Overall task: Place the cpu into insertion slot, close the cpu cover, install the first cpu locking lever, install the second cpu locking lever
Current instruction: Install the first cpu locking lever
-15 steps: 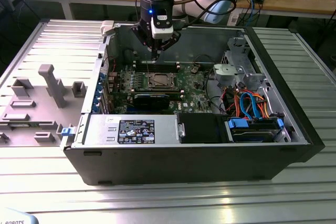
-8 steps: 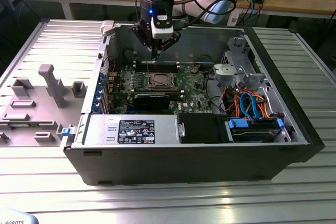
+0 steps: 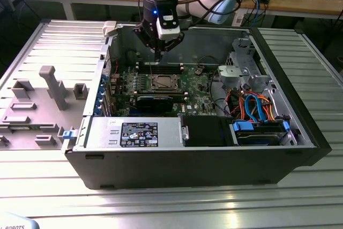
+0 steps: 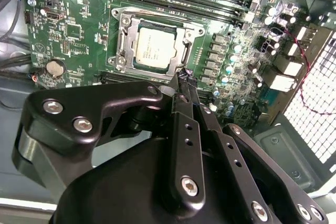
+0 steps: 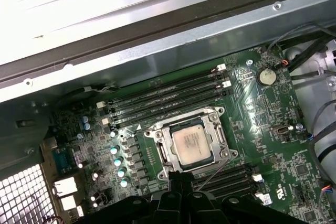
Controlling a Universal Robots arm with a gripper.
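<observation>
The cpu [image 4: 156,45] [image 5: 191,145] [image 3: 161,83], a dull silver square chip, lies in the insertion slot [image 4: 119,59] [image 5: 163,153] on the green motherboard. The cpu cover [image 4: 181,34] [image 5: 207,121], a thin silvery frame, lies flat around the chip in both wrist views. A thin metal rod [image 5: 215,174] slants up beside the slot. My gripper [image 3: 157,54] [image 4: 185,76] [image 5: 181,178] hangs above the board just beside the slot. Its black fingers are shut tip to tip with nothing between them.
Long memory slots [image 5: 168,100] run beside the socket. A black heatsink block [image 3: 154,103] lies on the board, with a power supply [image 3: 134,132] in front. Drive bays and cables [image 3: 257,111] fill the exterior view's right. A grey fixture tray [image 3: 37,100] sits outside the case.
</observation>
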